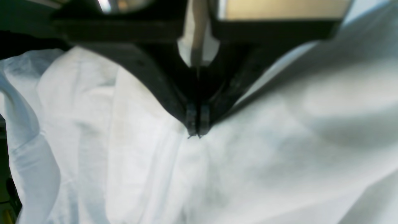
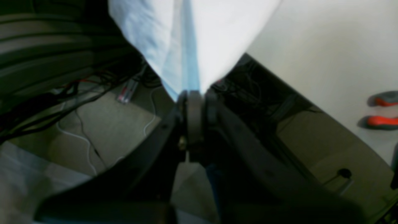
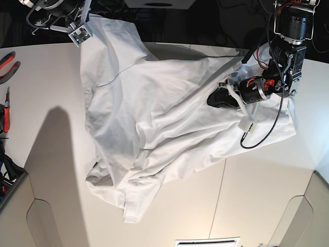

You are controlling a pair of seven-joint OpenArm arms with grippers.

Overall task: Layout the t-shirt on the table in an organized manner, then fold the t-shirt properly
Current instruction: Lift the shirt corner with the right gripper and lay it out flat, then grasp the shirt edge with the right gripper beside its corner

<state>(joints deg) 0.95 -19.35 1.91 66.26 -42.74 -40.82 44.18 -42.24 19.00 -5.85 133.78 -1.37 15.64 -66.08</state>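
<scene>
The white t-shirt (image 3: 154,118) lies crumpled across the table (image 3: 267,206), stretched from the far left edge towards the right. My right gripper (image 3: 84,27) is at the table's far left edge, shut on a corner of the shirt (image 2: 217,37), and the cloth fans out taut from its tips (image 2: 194,93). My left gripper (image 3: 216,98) lies low over the shirt's right part. In the left wrist view its jaws (image 1: 196,126) are shut together on the cloth (image 1: 264,161), with folds running out from the tips.
Red-handled pliers (image 3: 6,62) and another red-handled tool (image 3: 5,116) lie at the table's left edge; the pliers (image 2: 382,112) also show in the right wrist view. Cables and floor (image 2: 102,124) lie beyond the table's far edge. A black cable (image 3: 267,131) loops over the shirt's right side.
</scene>
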